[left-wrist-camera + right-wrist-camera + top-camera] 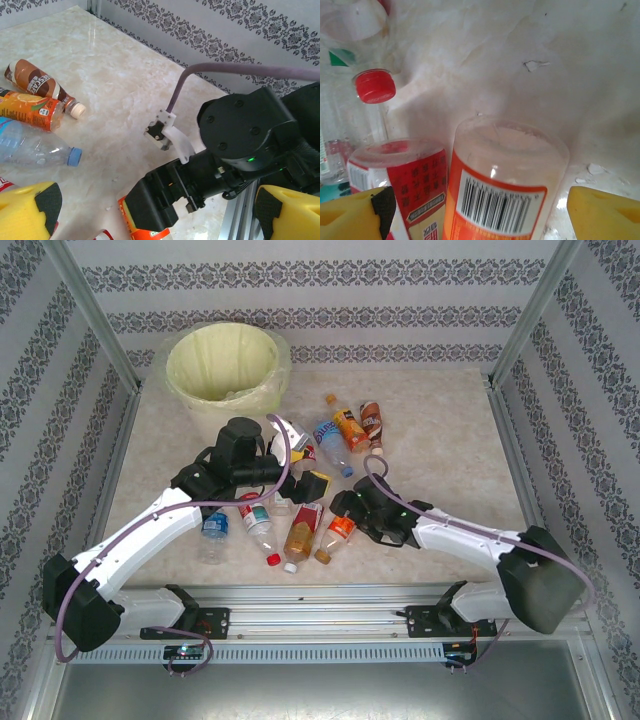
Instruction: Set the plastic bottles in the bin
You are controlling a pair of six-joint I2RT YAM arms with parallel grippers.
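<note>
From above, the bin (190,340) stands at the far left corner of the table (440,440), with the plastic bottles (302,530) scattered mid-table, apart from it; the left wrist view shows the left gripper (155,215) spread wide, holding nothing; the right wrist view shows the right gripper (477,212) wide open, an orange-labelled bottle (505,175) lying between its fingers, ungripped.
</note>
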